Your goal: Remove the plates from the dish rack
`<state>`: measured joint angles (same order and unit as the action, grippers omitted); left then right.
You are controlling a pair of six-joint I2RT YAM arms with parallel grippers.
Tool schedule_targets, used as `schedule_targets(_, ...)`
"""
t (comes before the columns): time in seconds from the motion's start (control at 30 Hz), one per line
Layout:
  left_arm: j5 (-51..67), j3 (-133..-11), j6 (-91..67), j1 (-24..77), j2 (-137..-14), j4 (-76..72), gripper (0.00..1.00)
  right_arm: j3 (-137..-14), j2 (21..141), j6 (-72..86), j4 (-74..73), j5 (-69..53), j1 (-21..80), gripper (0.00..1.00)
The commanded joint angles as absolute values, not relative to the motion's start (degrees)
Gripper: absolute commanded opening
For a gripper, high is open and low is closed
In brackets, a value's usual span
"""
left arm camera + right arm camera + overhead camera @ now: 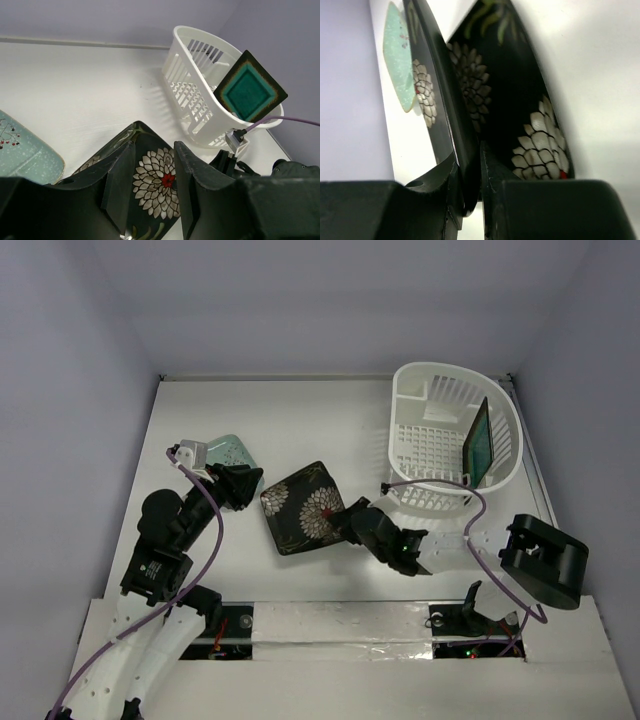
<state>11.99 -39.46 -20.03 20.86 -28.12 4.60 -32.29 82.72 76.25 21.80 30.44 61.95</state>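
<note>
The dish rack [430, 445] fills the upper right of the overhead frame; one teal-centred plate [481, 445] stands on edge against its right wall, not yet unloaded; the dark flowered plate [300, 508] sits at frame centre, out of the rack, and the mint plate [230, 452] lies just up and left of it on the table. The step looks like setting the flowered plate down; it is best lowered until its far edge rests on the table, kept off the mint plate, and released only once flat; whether it already lies flat I cannot tell. The right gripper [348, 518] reaches left, its arm folded low, fingers pinched on the plate's right rim; the left gripper [243, 485] hovers at the plate's left edge, fingers apart and holding nothing.
</note>
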Motion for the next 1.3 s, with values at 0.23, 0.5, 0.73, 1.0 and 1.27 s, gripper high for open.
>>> schedule_targets(0.23, 12.83, -41.48, -20.04, 20.57, -28.12, 2.37, 0.34, -33.48, 82.88, 80.77, 33.14, 33.4, 63.37, 0.14)
schedule_targets(0.5, 12.92, -41.48, -20.04, 20.57, -27.86, 2.37, 0.34, -33.13, 83.58, 80.6, 29.1, 33.22, 64.42, 0.55)
schedule_targets(0.73, 12.92, -41.57, -20.04, 20.57, -27.77, 2.29, 0.34, -37.26, 82.18, 74.81, 17.34, 34.8, 65.04, 0.75)
schedule_targets(1.0, 12.83, -41.57, -20.04, 20.57, -27.16, 2.29, 0.34, -49.11, 85.33, 62.96, 0.19, 33.75, 65.04, 0.78)
schedule_targets(1.27, 12.57, -41.57, -20.04, 21.62, -26.46, 2.46, 0.34, -60.28, 94.48, 56.34, -21.87, 35.24, 66.09, 0.74)
